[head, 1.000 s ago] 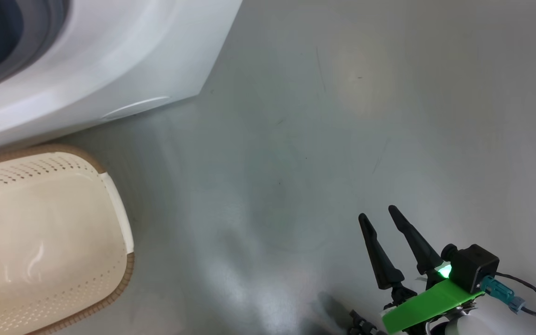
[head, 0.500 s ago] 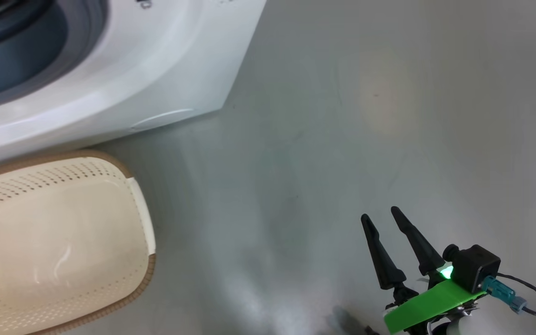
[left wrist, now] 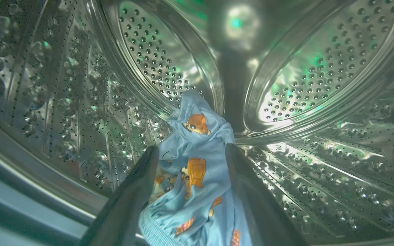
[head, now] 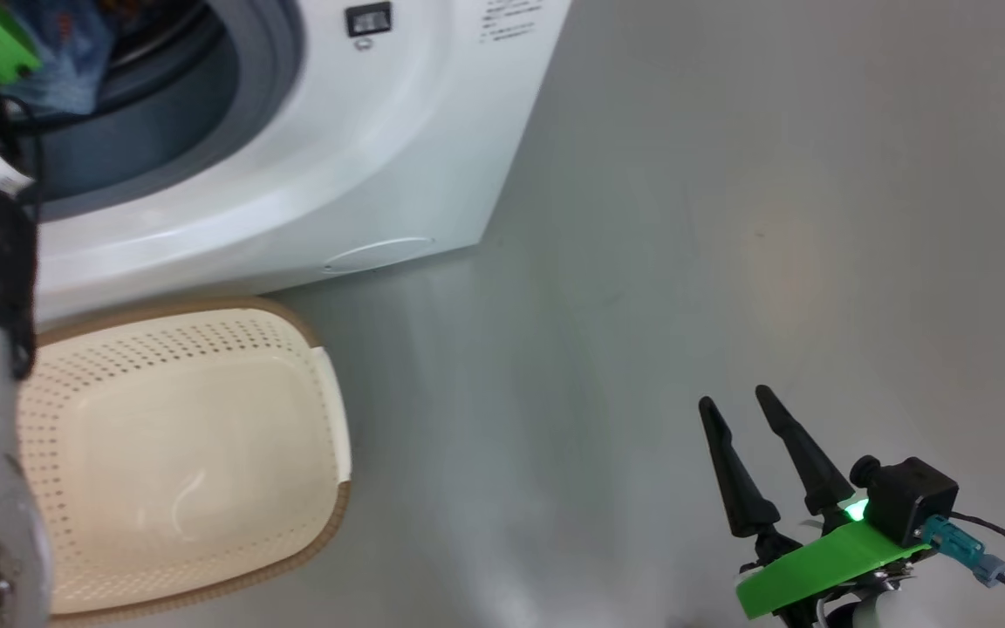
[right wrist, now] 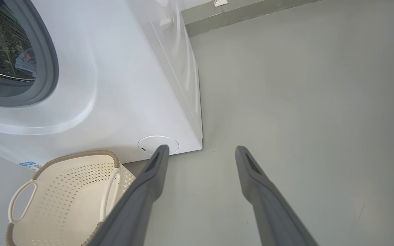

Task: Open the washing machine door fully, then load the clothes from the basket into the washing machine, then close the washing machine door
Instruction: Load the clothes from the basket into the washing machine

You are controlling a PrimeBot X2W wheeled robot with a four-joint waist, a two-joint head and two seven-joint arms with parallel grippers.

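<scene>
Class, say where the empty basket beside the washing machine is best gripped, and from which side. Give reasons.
Probably its side handle nearer the right gripper: a thin raised strap with a gap behind it. Come from above; the basket stands upright, mouth up.

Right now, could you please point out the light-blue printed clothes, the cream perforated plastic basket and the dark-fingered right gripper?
light-blue printed clothes (left wrist: 200, 150): left wrist view, middle fold.
cream perforated plastic basket (head: 188, 462): head view, bare inner floor.
dark-fingered right gripper (head: 736, 399): head view, midway between fingertips.

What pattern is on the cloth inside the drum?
The cloth is light blue with orange-and-black cartoon figures; the left wrist view shows it best.
</scene>
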